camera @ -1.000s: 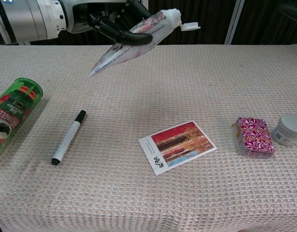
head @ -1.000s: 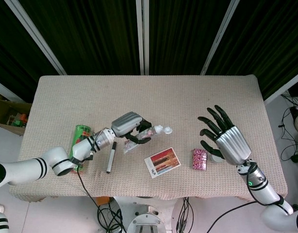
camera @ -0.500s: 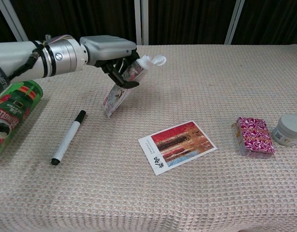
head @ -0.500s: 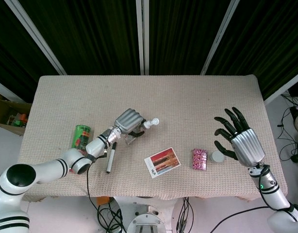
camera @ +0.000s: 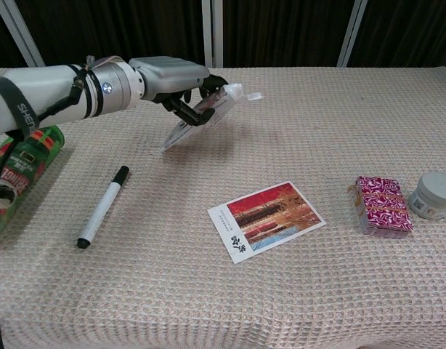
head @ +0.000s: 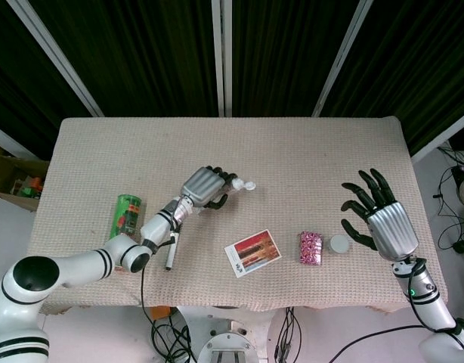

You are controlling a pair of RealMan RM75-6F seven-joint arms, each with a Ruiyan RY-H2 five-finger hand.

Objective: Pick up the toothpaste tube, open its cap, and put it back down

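My left hand (head: pixel 204 186) (camera: pixel 176 78) holds the toothpaste tube (camera: pixel 203 115) at the middle left of the table, its fingers wrapped round the upper part. The tube slants with its crimped end low near the cloth and its white cap (camera: pixel 246 93) (head: pixel 248 185) flipped open at the upper right end. In the head view most of the tube is hidden under the hand. My right hand (head: pixel 380 221) hovers open with fingers spread at the right edge of the table, away from the tube; the chest view does not show it.
A green can (head: pixel 126 215) (camera: pixel 18 173) lies at the left. A black marker (camera: pixel 103 206) (head: pixel 173 245) lies beside it. A postcard (camera: pixel 266 219), a pink patterned pack (camera: pixel 382 204) and a small white jar (camera: pixel 434 195) lie toward the front right.
My left hand has carried the tube down and away from the body, tilting it flatter toward the cloth. My right hand has drawn back to the right and toward the table's front edge.
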